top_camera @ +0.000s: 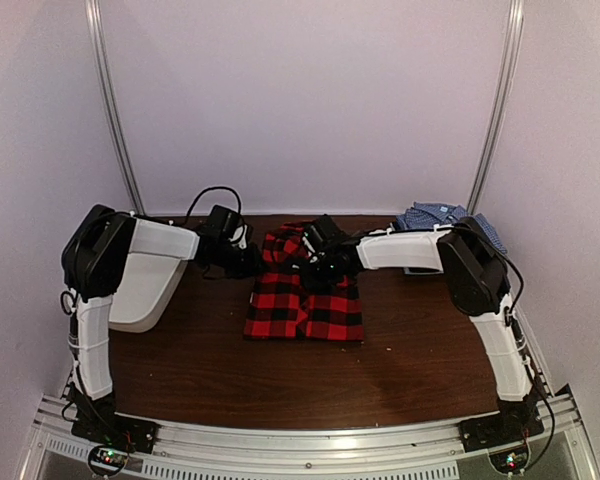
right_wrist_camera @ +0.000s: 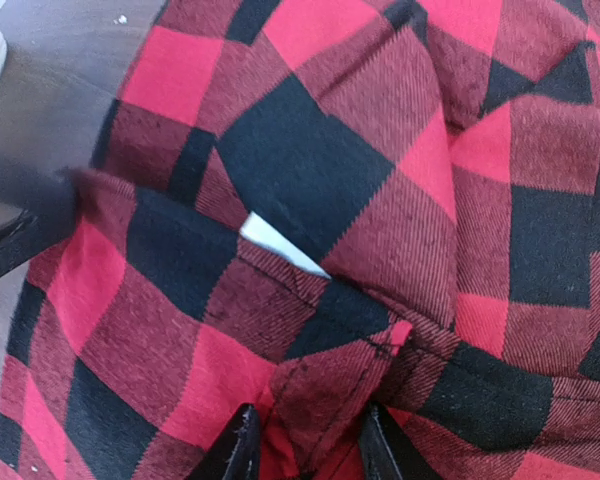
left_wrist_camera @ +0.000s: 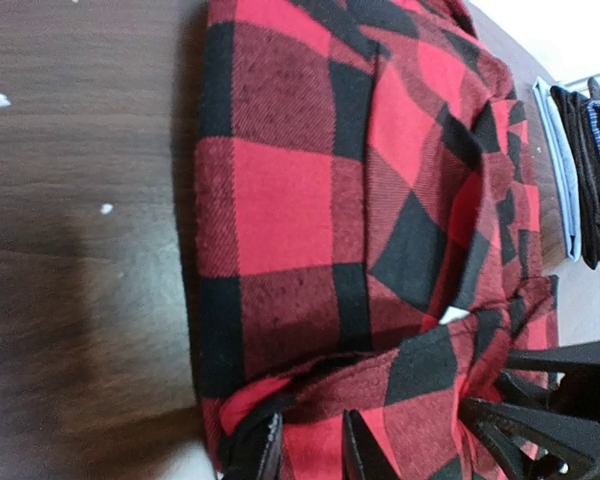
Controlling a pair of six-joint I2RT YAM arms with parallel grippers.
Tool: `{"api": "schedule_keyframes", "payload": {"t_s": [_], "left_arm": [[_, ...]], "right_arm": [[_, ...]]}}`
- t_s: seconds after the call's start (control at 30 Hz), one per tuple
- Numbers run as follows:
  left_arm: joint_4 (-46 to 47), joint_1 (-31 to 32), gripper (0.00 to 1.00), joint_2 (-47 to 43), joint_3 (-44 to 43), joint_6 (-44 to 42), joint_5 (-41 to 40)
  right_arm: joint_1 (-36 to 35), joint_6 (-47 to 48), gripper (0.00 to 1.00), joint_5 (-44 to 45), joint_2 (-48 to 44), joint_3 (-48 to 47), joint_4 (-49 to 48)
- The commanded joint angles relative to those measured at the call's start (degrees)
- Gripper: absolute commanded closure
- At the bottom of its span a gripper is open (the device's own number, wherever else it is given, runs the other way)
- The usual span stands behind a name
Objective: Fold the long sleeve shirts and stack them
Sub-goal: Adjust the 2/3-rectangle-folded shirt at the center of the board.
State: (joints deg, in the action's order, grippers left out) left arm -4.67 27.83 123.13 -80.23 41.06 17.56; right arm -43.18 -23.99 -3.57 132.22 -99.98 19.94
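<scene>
Above: several shirts, one plaid shirt [top_camera: 305, 300] between left gripper [top_camera: 248, 262] and right gripper [top_camera: 325, 265], a folded stack with a blue check shirt [top_camera: 435, 214] beyond the right. Left wrist: two fingers [left_wrist_camera: 263, 452] nearly closed, pinching the plaid edge. Right wrist: two fingers [right_wrist_camera: 238, 450] clamp a plaid fold.

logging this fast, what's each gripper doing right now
left gripper: closed on the plaid shirt
right gripper: closed on the plaid shirt too

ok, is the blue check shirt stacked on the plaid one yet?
No. The blue check shirt sits at the far right of the table, apart from the red-and-black plaid shirt in the middle.
</scene>
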Motion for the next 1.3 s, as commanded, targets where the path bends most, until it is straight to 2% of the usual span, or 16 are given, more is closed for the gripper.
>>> {"api": "schedule_keyframes", "payload": {"t_s": [0.0,0.2,0.37,0.9,1.27], "left_arm": [[-0.1,-1.5,0.76,-6.9,2.3,-1.7,-1.4],[-1.0,-1.5,0.73,-12.6,6.0,-2.8,-0.9],[-1.4,-1.5,0.71,-16.6,9.4,-3.7,1.3],[-0.4,2.5,0.71,-27.6,29.7,-2.3,5.5],[-1.0,3.7,0.72,-31.6,36.0,-1.1,4.9]], "right_arm": [[0.3,-0.1,0.64,1.9,1.3,-3.9,4.5],[0.4,0.6,0.64,2.6,-3.6,-3.6,6.0],[0.6,-0.2,0.63,1.4,-10.4,1.3,4.5],[-0.8,-7.5,0.63,-7.3,-32.3,36.2,-7.1],[-2.8,-12.0,0.67,-7.9,-38.4,50.2,-9.9]]}}
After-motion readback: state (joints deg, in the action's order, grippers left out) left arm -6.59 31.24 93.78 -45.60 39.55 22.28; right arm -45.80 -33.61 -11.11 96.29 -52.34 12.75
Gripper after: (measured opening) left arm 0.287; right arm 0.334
